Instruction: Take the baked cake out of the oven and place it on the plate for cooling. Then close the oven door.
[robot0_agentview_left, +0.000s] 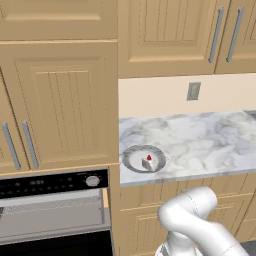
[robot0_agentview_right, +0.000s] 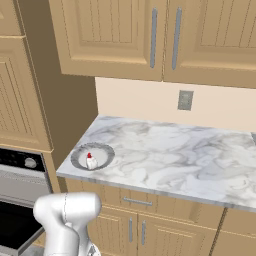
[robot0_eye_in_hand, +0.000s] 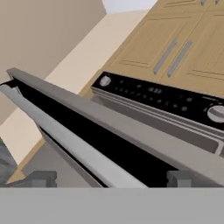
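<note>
1. On the marble counter's front left corner, the tiny pale wedge of cake with its red topping already sits in the round shallow plate with grey metallic rim and white centre, so I judge the first half of the task done.
2. What remains is closing the wide oven door with dark glass front and long silver bar handle; it hangs partly open below the built-in oven's black control panel with its silver knobs.
3. My two-finger gripper hovers just beside the handle, jaws spread wide and holding nothing.
4. Next, I reckon I must press against the door's outer face or handle and swing it up until it meets the silver-grey frame.
5. Around me: a white-grey marble counter, beige wooden cabinets above and below, and a grey wall outlet on the cream backsplash.
</note>
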